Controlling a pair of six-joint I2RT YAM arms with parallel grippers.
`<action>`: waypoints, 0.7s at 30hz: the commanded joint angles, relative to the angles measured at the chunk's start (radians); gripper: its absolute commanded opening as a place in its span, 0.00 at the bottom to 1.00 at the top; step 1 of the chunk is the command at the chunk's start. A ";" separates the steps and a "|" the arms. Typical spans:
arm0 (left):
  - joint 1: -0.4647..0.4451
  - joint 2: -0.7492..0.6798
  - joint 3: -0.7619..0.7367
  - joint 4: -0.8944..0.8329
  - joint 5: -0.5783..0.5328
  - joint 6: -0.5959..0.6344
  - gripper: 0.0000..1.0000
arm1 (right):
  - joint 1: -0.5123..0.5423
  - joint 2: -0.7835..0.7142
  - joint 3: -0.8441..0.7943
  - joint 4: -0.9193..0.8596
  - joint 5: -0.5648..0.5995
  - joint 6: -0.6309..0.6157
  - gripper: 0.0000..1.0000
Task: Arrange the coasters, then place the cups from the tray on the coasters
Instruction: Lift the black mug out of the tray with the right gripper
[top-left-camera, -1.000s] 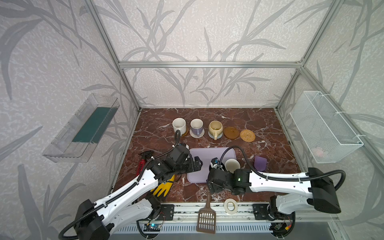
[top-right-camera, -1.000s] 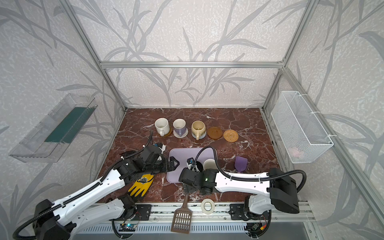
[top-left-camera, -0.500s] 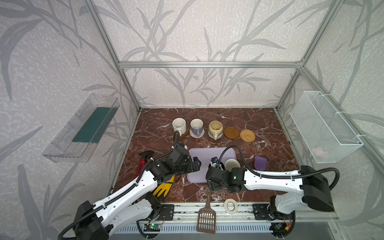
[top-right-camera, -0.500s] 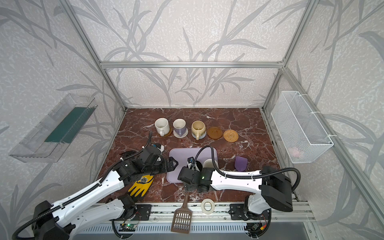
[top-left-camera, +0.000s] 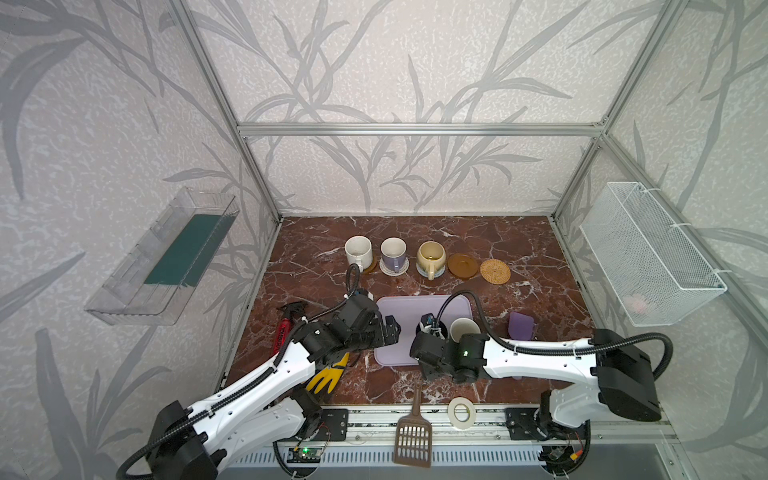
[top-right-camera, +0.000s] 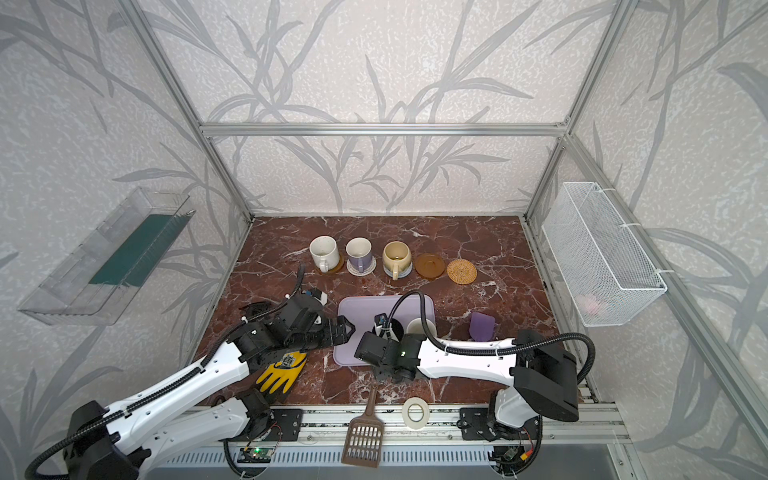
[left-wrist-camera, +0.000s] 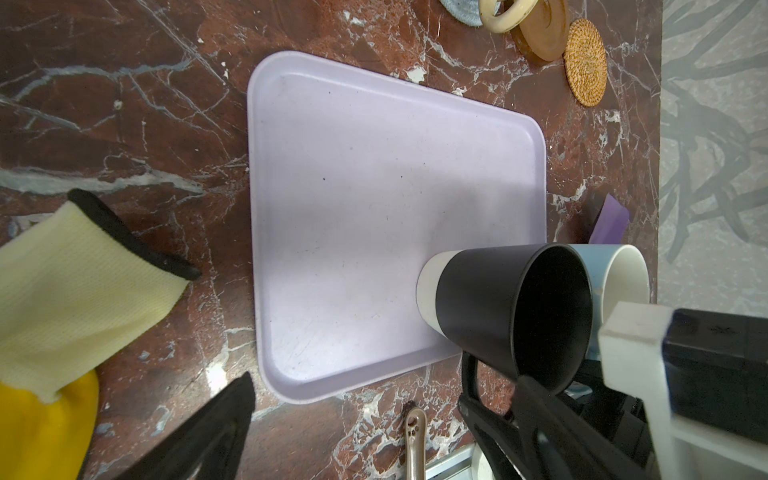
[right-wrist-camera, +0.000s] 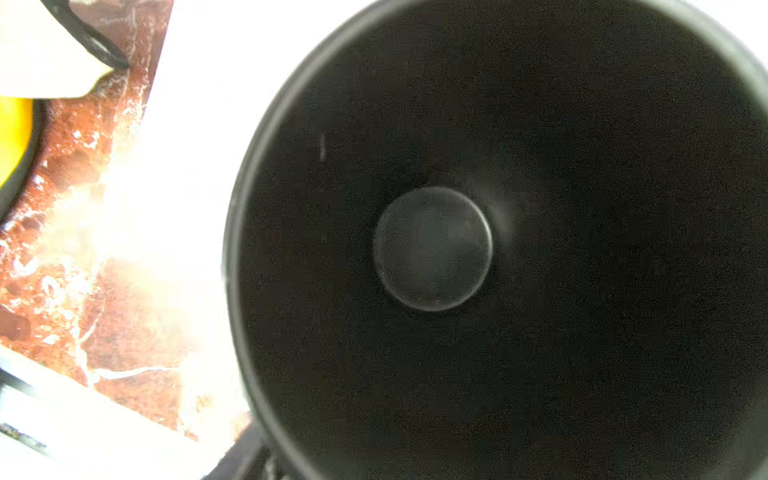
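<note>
Tray (left-wrist-camera: 374, 187): black cup (left-wrist-camera: 498, 307), blue cup (left-wrist-camera: 623, 270)

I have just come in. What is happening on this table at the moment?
Two robot arms are moving cups from a lavender tray onto coasters. The off-white cup, the lavender cup and the beige cup already stand on coasters at the back. The amber coaster and the rattan coaster are bare. The black cup and the light blue cup are on the tray. The right gripper is at the black cup's rim, grip unclear. The left gripper hovers nearby, jaws open.
</note>
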 joint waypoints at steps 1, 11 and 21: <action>0.005 -0.002 -0.011 0.017 -0.026 0.004 0.99 | -0.010 0.003 0.012 0.004 0.016 -0.016 0.56; 0.006 0.015 -0.007 0.030 -0.023 0.010 0.99 | -0.022 0.024 0.018 -0.007 0.007 -0.027 0.37; 0.007 -0.008 -0.024 0.043 -0.021 0.004 0.99 | -0.023 0.034 0.024 -0.014 0.007 -0.038 0.24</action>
